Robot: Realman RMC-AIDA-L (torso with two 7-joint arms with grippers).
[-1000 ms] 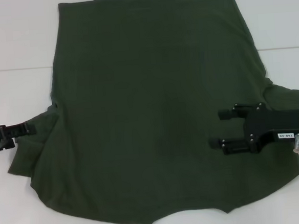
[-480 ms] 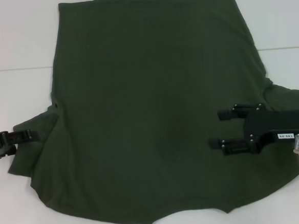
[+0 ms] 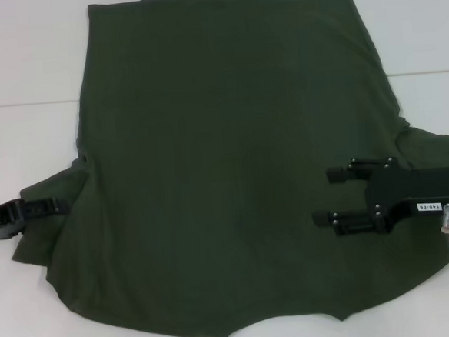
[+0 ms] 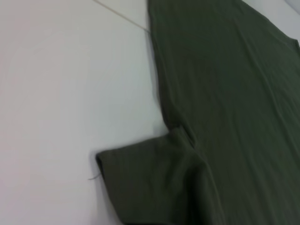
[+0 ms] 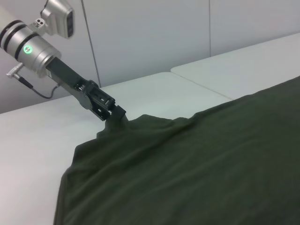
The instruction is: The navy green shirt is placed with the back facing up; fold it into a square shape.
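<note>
A: Where is the navy green shirt [image 3: 232, 168] lying?

B: Spread flat across the white surface [image 3: 17, 67], with its straight hem at the far side and the curved neck edge nearest the robot. A short sleeve [image 3: 47, 219] sticks out on the robot's left, another on its right.

A: And the left pincer [image 3: 54, 204]?

B: It sits at the left sleeve. A second ago it was farther out near the edge of the head view; now it has slid inward along the sleeve. In the right wrist view its black fingers [image 5: 115, 112] are still open at the sleeve cloth, so it is not yet holding the shirt.

A: The right pincer [image 3: 330, 196]?

B: It lies over the shirt's right side, two fingers well apart, wide, with nothing between them. It has hardly moved since before.

A: Has the shirt itself changed?

B: Its body has not moved; the left sleeve lies as it did before too.
</note>
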